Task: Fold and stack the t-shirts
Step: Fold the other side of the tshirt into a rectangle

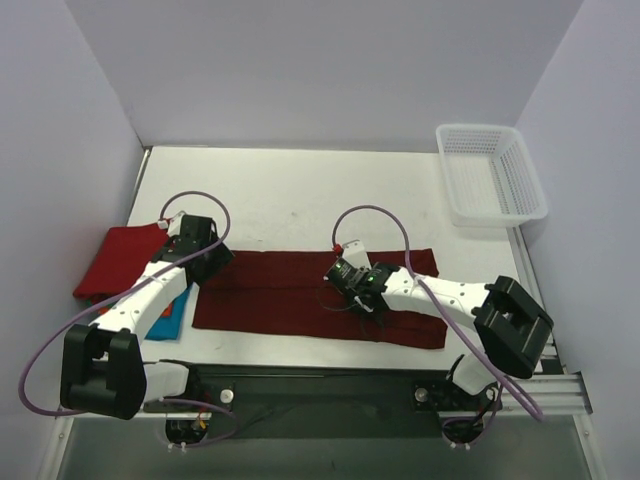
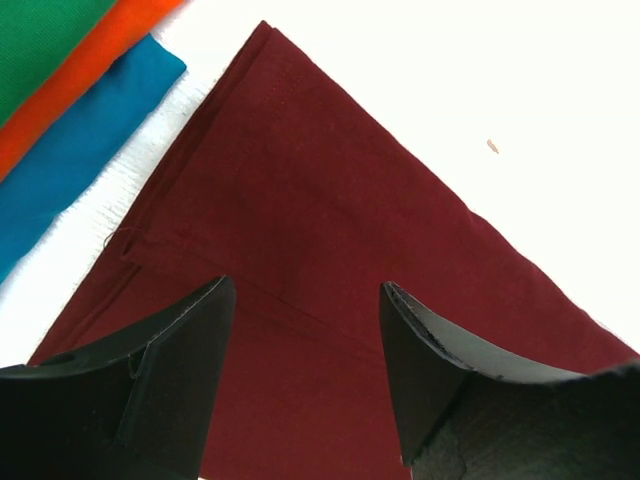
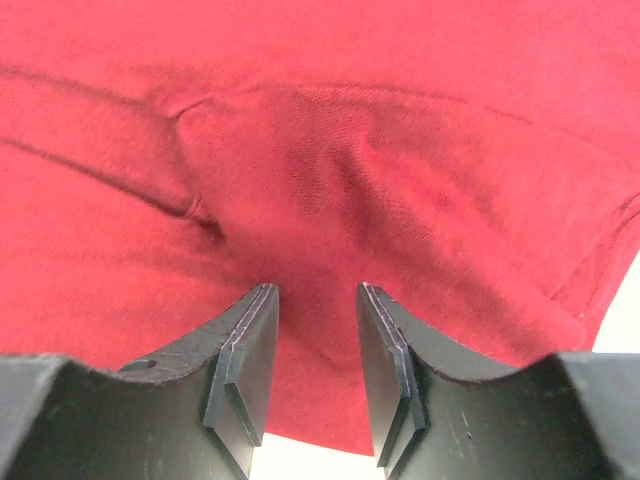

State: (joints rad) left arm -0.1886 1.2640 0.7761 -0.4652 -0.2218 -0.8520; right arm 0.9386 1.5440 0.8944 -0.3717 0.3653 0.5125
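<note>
The dark maroon t-shirt (image 1: 290,300) lies flat on the table (image 1: 300,190) as a long folded strip. It runs parallel to the near edge, from close to the left edge to past the middle. The left gripper (image 2: 305,283) hangs above the left end of this strip with its jaws wide apart and nothing between them. Under it one sees the folded corner of the maroon cloth. The right gripper (image 3: 315,287) is down on the middle of the strip, its jaws partly apart over a raised wrinkle, and no cloth is clamped between them.

At the left edge is a pile of folded t-shirts, just beside the maroon strip. The bright red t-shirt (image 1: 118,258) is on top in the top view. The left wrist view shows the edges of the green t-shirt (image 2: 40,40), the orange t-shirt (image 2: 90,60) and the blue t-shirt (image 2: 70,150). The left arm (image 1: 150,290) passes over this pile and hides part of it. A white mesh basket (image 1: 490,205) stands in the far right corner, well apart from the cloth
</note>
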